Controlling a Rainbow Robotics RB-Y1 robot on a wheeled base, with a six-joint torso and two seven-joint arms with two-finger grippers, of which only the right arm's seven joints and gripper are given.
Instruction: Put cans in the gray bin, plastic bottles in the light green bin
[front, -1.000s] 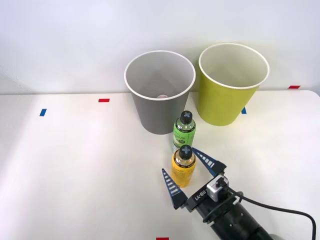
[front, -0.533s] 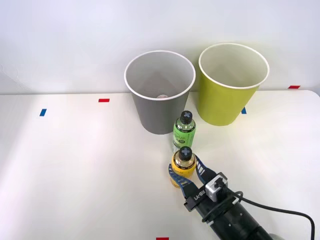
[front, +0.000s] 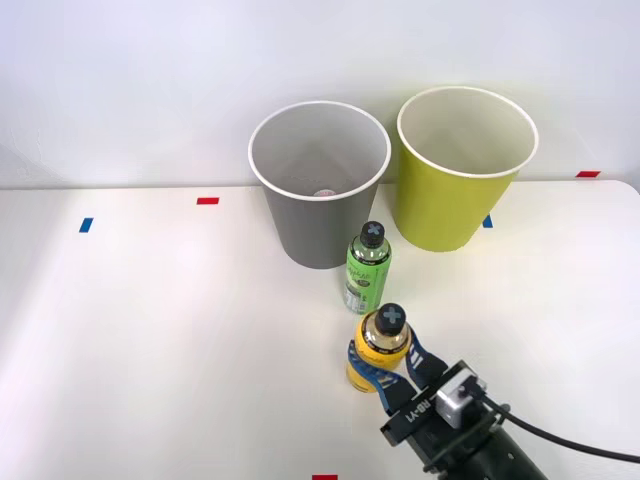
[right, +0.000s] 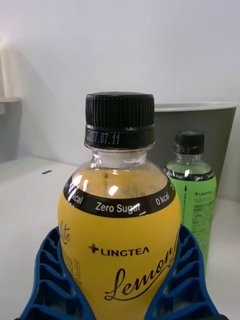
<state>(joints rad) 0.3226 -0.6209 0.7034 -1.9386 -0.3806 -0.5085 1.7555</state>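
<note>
Right claw (front: 383, 366) is clamped on the yellow Lemon bottle (front: 379, 350); green bottle (front: 366, 268) at its 12 o'clock, gray bin (front: 318, 195) holds something small and pale.

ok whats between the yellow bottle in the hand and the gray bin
The green bottle stands between the yellow bottle and the gray bin, seen in the front view.

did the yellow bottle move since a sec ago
Yes. The yellow bottle, clamped in the right gripper, has shifted toward the robot and slightly right, away from the green bottle, which stands where it was.
</note>
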